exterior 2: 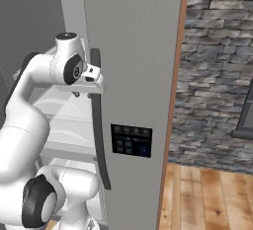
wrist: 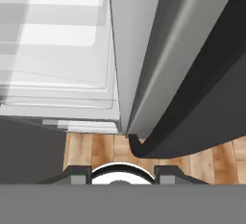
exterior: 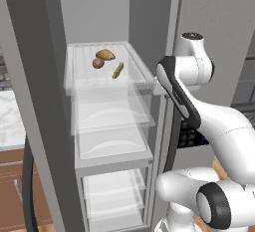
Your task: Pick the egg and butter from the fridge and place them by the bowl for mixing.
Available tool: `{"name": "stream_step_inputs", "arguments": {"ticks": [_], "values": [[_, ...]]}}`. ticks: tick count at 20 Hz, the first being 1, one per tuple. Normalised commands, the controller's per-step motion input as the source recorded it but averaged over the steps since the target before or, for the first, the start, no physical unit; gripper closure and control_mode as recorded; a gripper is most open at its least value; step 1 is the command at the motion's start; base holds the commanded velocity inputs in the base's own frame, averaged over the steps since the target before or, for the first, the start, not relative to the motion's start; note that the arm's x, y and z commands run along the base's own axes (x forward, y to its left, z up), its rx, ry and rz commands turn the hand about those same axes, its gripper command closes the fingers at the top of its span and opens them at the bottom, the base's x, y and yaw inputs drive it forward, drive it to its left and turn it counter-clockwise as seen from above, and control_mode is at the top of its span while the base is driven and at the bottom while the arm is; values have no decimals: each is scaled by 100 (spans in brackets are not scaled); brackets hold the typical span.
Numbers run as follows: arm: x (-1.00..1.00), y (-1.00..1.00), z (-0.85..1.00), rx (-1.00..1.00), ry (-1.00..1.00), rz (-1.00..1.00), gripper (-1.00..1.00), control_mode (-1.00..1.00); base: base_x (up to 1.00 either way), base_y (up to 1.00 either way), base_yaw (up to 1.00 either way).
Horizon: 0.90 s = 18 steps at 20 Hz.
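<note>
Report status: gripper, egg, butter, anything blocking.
Gripper beside the closed fridge door's handle, holding nothing. Egg and butter on top shelf, untouched. Orange-tan lump sits just behind egg.

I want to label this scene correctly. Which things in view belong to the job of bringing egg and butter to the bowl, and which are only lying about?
Belong to the job:
- egg, on the top glass shelf
- butter, right of the egg
- fridge, left door open

Just lying about:
- orange-tan lump, behind the egg
- stone wall
</note>
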Motion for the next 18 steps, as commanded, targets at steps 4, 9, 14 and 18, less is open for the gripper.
{"name": "stream_step_inputs", "arguments": {"ticks": [4, 9, 14, 18], "values": [[-8, 0, 0, 0, 0, 0, -100, -100, 0, 0, 0], [-49, 12, 1, -1, -9, 0, -100, -100, 0, 0, 0], [0, 59, 23, -3, -34, -7, -100, -100, 0, 0, 0], [0, 72, 35, 1, -44, -13, -100, -100, 0, 0, 0]]}}
